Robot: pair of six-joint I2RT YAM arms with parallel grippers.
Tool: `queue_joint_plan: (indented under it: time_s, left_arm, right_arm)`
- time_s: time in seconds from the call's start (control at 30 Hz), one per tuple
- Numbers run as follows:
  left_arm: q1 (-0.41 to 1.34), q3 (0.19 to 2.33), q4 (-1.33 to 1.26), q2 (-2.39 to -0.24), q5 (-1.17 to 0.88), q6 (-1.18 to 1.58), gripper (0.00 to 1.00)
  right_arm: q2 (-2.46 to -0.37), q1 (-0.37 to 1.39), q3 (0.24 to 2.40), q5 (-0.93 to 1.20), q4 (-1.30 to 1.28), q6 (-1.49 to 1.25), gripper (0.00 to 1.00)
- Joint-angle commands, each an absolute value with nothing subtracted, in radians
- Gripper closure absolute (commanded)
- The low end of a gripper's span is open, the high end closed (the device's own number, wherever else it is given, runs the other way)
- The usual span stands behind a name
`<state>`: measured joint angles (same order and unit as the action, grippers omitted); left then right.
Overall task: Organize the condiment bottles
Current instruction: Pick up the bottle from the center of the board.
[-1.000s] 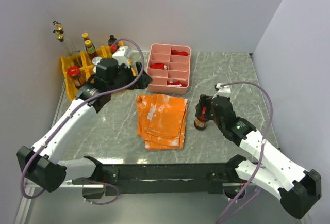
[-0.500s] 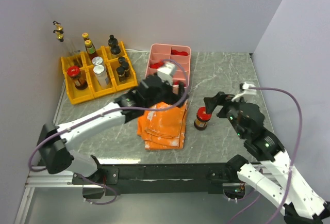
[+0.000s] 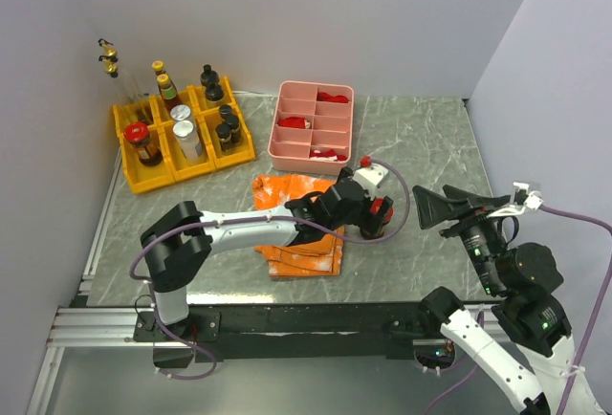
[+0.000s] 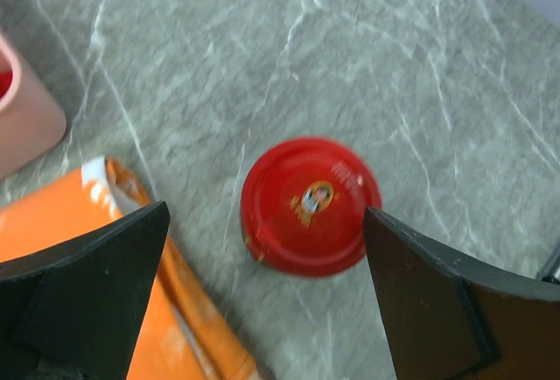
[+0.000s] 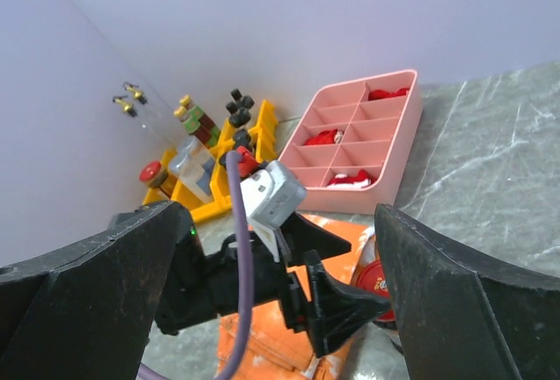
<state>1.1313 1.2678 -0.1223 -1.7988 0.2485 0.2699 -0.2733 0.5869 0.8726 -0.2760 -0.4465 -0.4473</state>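
Observation:
A dark jar with a red cap (image 3: 381, 216) stands on the marble table right of the orange cloth. My left gripper (image 3: 369, 208) reaches across the cloth and hovers over this jar, open. In the left wrist view its gripper (image 4: 267, 214) has one finger on each side of the red cap (image 4: 306, 207), apart from it. My right gripper (image 3: 442, 207) is raised to the right of the jar, open and empty. In the right wrist view that gripper (image 5: 278, 212) frames the left wrist, and the cap (image 5: 381, 280) shows low. Several other bottles (image 3: 180, 120) stand in the yellow rack (image 3: 129, 178).
The orange folded cloth (image 3: 287, 190) lies under the left arm. A pink divided tray (image 3: 279, 120) with red pieces stands behind it. Grey walls close the back and both sides. The left arm's cable (image 3: 402, 200) loops near the jar.
My left arm swung from the yellow rack rightward across the cloth to above the red-capped jar. My right gripper left the jar and rose back to the right.

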Motion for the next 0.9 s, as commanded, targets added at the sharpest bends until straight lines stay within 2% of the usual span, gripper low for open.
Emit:
queue_joint_plan:
  time_s: [0.0, 0.07, 0.6, 0.7, 0.8, 0.87]
  left_arm:
    - [1.146, 1.344, -0.225, -1.842, 0.278, 0.207, 0.00]
    - [1.150, 1.336, -0.251, -1.858, 0.269, 0.196, 0.03]
    - [1.164, 1.333, -0.279, -1.930, 0.268, 0.170, 0.06]
    - [1.164, 1.328, -0.282, -1.934, 0.265, 0.166, 0.10]
    - [1.164, 1.321, -0.285, -1.930, 0.255, 0.166, 0.21]
    - [1.164, 1.313, -0.287, -1.918, 0.249, 0.170, 0.43]
  right_arm:
    - [-0.244, 0.594, 0.905, -0.299, -0.419, -0.430, 0.00]
    - [-0.232, 0.594, 0.897, -0.296, -0.411, -0.423, 0.00]
    - [-0.241, 0.594, 0.868, -0.308, -0.393, -0.414, 0.00]
    - [-0.238, 0.595, 0.867, -0.310, -0.388, -0.416, 0.00]
    - [-0.238, 0.594, 0.865, -0.314, -0.388, -0.416, 0.00]
    - [-0.239, 0.594, 0.861, -0.316, -0.388, -0.416, 0.00]
